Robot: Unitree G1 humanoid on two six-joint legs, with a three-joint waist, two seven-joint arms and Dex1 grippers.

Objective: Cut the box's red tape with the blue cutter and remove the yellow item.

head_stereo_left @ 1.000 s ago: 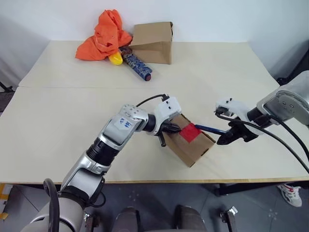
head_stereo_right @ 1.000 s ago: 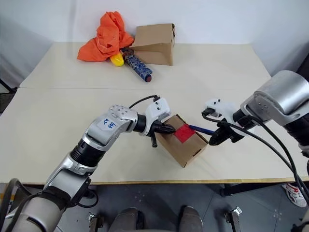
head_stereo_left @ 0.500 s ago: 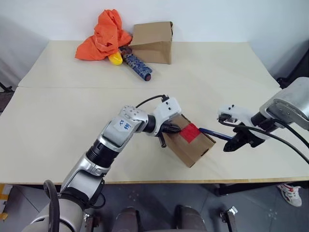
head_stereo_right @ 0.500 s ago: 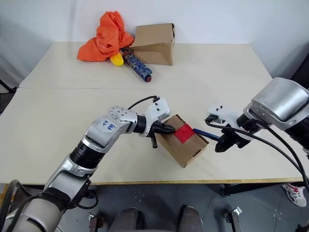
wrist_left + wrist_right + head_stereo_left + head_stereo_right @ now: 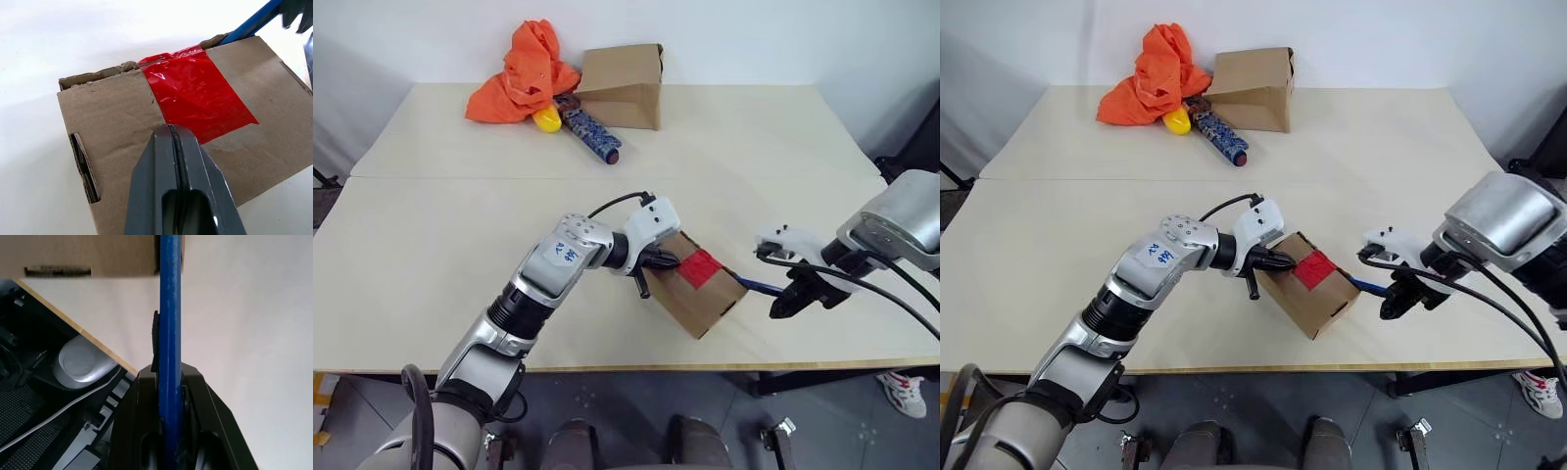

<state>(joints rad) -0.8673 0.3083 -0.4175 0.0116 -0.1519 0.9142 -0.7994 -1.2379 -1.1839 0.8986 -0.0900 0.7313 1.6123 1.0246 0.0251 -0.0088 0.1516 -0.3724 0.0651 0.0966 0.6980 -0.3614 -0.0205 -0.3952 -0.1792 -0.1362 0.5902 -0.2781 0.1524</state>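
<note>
Near the table's (image 5: 431, 225) front edge, the left end effector (image 5: 174, 147), fingers pressed together, braces the small brown cardboard box (image 5: 697, 294) so the right end effector (image 5: 791, 299), clamping the slim blue cutter (image 5: 170, 323), can slice the red tape (image 5: 195, 98).

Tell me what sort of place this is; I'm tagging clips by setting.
Probably a lab or test room: a plain pale table against bare white walls, with loose props on it, a small box, an orange cloth and a larger carton.
</note>
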